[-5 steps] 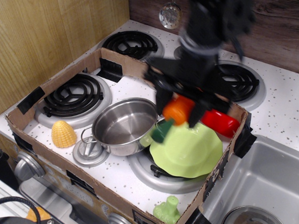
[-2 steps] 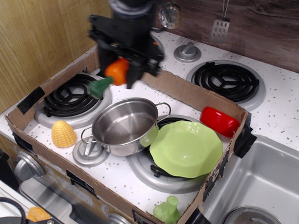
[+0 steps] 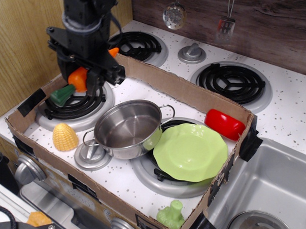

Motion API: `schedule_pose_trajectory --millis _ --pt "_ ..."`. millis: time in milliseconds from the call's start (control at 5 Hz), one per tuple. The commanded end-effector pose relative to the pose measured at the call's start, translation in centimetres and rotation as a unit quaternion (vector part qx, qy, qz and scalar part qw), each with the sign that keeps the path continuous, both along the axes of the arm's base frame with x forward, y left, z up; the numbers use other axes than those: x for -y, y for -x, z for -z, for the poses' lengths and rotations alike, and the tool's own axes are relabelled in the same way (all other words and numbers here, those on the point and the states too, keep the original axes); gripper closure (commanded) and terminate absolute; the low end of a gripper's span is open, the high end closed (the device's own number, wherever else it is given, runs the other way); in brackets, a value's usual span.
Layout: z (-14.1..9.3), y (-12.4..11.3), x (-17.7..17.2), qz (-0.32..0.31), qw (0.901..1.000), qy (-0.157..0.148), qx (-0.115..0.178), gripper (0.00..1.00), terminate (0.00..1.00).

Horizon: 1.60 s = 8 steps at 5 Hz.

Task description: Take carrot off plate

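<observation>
My gripper (image 3: 83,77) is shut on the orange carrot (image 3: 76,79) and holds it above the near-left burner (image 3: 76,102). The carrot's dark green stem cap (image 3: 62,95) points down and to the left; its tip pokes out behind the gripper. The lime-green plate (image 3: 191,151) with a wavy rim lies tilted on the near-right burner, far to the right of the gripper, with nothing on it.
A steel pot (image 3: 128,127) stands mid-box, a grey stove knob beside it. A yellow corn (image 3: 65,137) lies near left, a red pepper (image 3: 224,124) at the right. A cardboard wall (image 3: 184,93) rings the area. A sink (image 3: 271,195) is at the right.
The gripper has carried the carrot from above the plate leftwards across the pot to over the near-left burner. The plate now lies bare.
</observation>
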State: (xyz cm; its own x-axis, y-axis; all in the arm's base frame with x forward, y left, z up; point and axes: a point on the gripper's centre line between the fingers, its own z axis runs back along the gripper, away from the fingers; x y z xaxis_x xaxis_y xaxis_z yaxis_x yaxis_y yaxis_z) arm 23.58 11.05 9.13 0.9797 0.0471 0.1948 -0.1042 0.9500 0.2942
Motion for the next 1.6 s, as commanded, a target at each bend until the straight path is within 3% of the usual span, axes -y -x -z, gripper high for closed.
schedule_pose_trajectory --millis 0,200,400,800,1000,1200,1400 --pt "0.8 0.4 -3.3 -0.003 0.9992 -0.039 0.012 1.00 0.00" --pt "2.5 1.4 -4.3 -0.007 0.9990 -0.039 0.019 1.00 0.00" --pt "3.7 2.0 -5.4 -0.008 0.9998 -0.019 0.009 1.00 0.00" --pt "3.5 1.7 -6.0 -0.008 0.9997 -0.020 0.008 1.00 0.00" --pt "3.4 2.0 -6.0 -0.010 0.9995 -0.022 0.018 0.00 0.00" --pt "3.3 2.2 -5.7 -0.009 0.9994 -0.025 0.022 0.00 0.00" --pt "1.9 1.6 -5.5 -0.004 0.9995 -0.032 0.005 0.00 0.00"
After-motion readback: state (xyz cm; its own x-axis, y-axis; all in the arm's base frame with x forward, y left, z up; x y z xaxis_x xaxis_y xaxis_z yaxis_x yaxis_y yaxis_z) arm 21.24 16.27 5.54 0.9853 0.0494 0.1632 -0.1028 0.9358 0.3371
